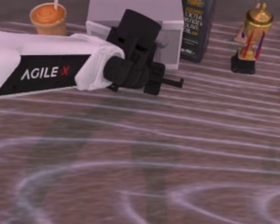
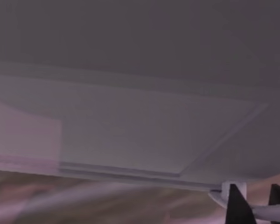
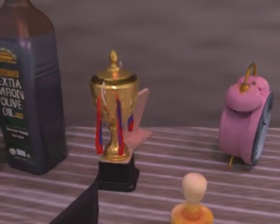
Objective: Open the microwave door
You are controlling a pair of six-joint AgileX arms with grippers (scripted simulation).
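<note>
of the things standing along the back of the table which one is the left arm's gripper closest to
The microwave. The left gripper sits right at its front, by the door's right edge; the orange cup, olive oil bottle and trophy stand farther off.

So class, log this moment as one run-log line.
left gripper: at microwave door handle | microwave: door looks closed | right arm: out of top view

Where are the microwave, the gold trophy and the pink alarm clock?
microwave (image 1: 172, 44): top view, right front panel.
gold trophy (image 3: 114, 88): right wrist view, cup bowl.
pink alarm clock (image 3: 240, 126): right wrist view, pink body.
</note>
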